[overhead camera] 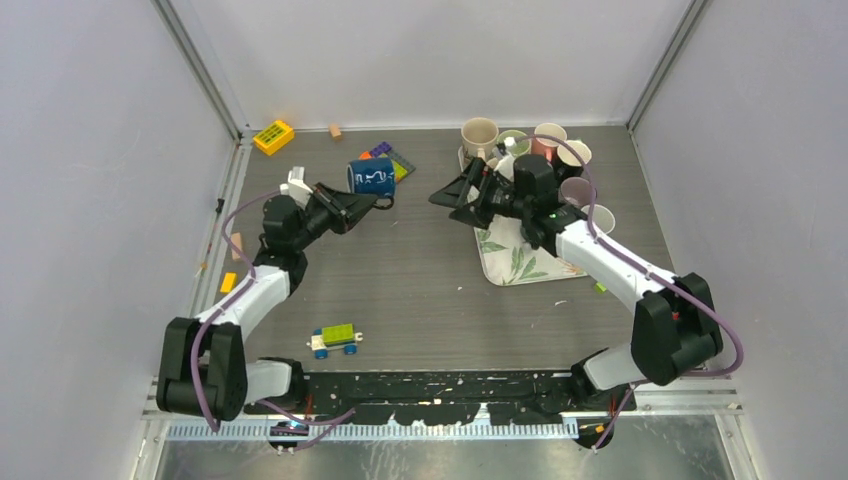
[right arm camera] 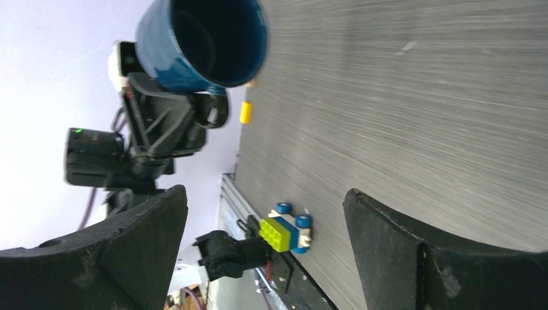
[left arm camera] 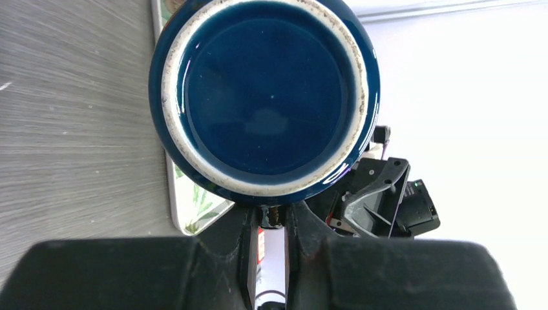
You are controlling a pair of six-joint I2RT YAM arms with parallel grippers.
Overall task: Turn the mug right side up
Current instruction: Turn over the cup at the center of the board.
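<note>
Near the table's [overhead camera: 420,300] far edge, left of centre, the top view shows you the left gripper [overhead camera: 372,203] clamped on the mug [overhead camera: 372,177] by its handle [overhead camera: 386,203]. The mug is sideways, mouth toward the right gripper [overhead camera: 442,197], which gapes wide by the tray [overhead camera: 500,265]. Your left wrist view is filled by the mug's base [left arm camera: 268,97], with the handle pinched between the fingers [left arm camera: 220,248]. Your right wrist view looks into the mug's mouth [right arm camera: 220,32] between spread fingers [right arm camera: 129,258].

The left arm [overhead camera: 255,285] and the right arm [overhead camera: 610,265] each have black joints and white covers on the links. A purple cable [overhead camera: 224,222] runs in loops along each arm. The jaws are thick, matte black and scuffed. A small green light [right arm camera: 77,131] glows on the left wrist.
</note>
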